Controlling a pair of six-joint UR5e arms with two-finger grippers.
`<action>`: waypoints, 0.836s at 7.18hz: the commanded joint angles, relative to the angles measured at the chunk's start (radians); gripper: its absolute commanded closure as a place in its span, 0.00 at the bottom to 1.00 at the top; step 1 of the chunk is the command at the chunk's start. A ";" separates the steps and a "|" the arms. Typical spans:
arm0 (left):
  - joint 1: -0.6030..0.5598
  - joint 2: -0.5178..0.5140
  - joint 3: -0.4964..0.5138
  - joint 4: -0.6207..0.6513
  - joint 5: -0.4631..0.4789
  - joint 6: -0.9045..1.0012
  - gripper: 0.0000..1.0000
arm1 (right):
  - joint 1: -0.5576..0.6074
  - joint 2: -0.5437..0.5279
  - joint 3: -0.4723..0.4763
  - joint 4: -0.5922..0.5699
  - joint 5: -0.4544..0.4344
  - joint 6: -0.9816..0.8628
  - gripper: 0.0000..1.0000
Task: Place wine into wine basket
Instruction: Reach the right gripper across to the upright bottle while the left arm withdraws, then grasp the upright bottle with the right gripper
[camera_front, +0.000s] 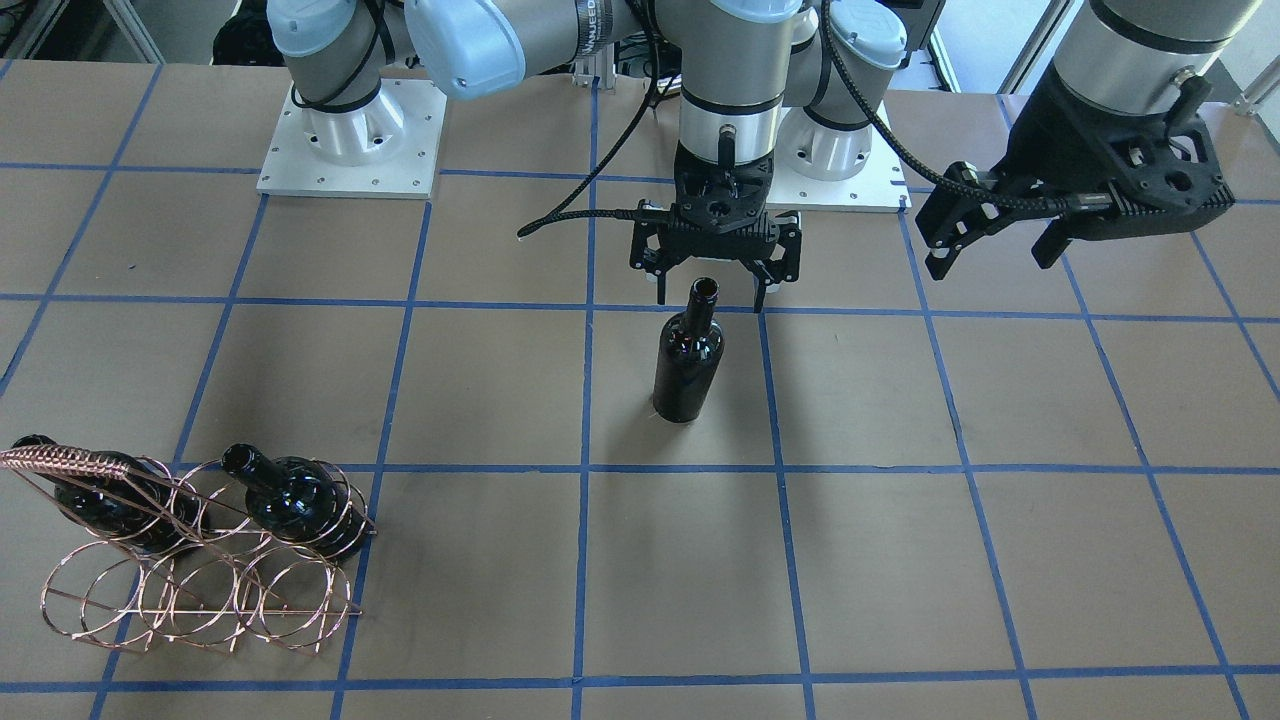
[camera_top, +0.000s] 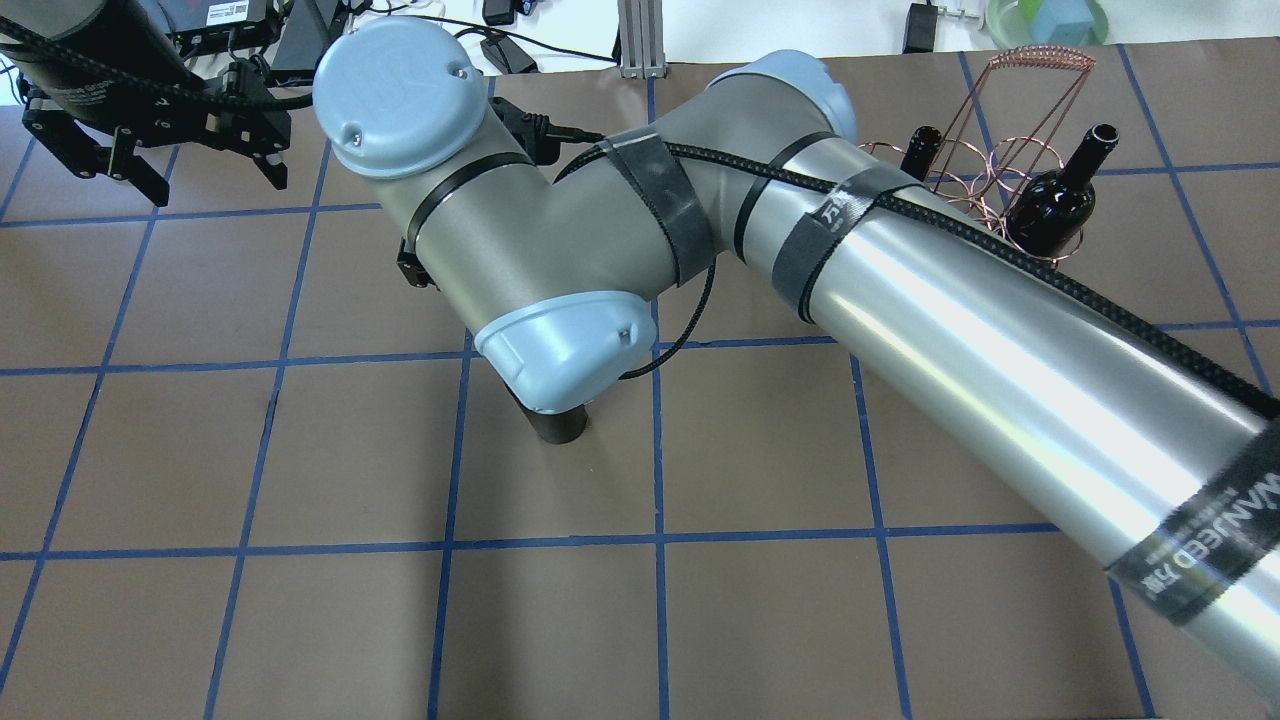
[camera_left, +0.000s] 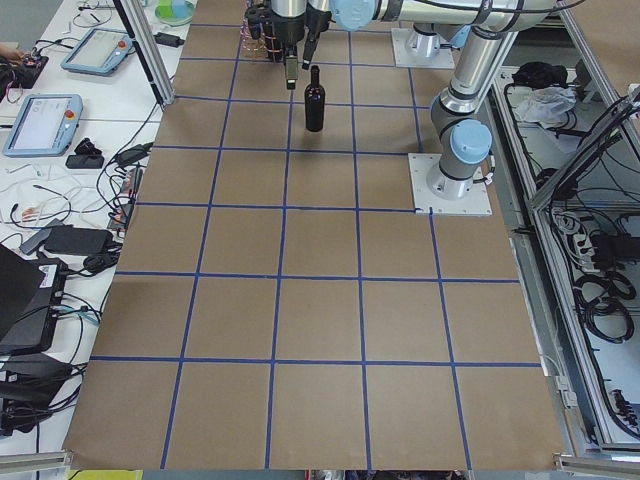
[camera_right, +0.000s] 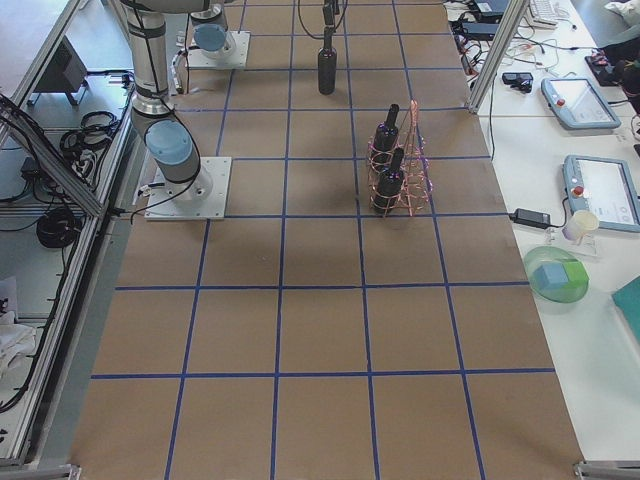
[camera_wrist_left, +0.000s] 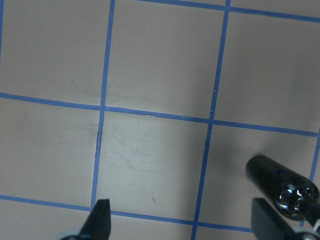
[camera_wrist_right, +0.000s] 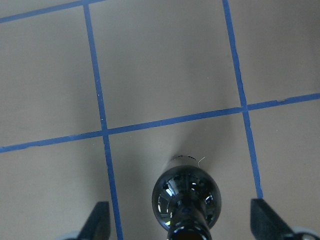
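The wine (camera_front: 688, 365) is stood upright on the counter (camera_front: 900, 560), well apart from the wine basket (camera_front: 195, 585). Its vertical neck is centred below the right pincer (camera_front: 711, 298), whose jaws are spread apart. The left pincer (camera_front: 990, 258), also spread, is held farther off.

My bench (camera_front: 900, 560) is a flat brown surface, marked into large squares by blue tape lines. The two white mounting plates (camera_front: 350, 150) of my arms are bolted down side by side along its edge on my side. One dark wine bottle (camera_front: 688, 360) stands upright near the middle, inside a single square. The copper wine basket (camera_front: 200, 590) sits well apart from it, far out on my right, straddling tape lines.
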 joint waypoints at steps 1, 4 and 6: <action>0.000 0.000 0.000 0.000 0.000 0.000 0.00 | 0.006 0.023 0.001 0.020 0.002 -0.040 0.04; 0.000 0.000 -0.002 0.000 0.002 0.000 0.00 | 0.009 0.023 0.004 0.076 0.063 -0.099 0.44; 0.000 0.000 -0.002 -0.002 0.002 0.000 0.00 | 0.009 0.025 0.004 0.077 0.112 -0.110 0.73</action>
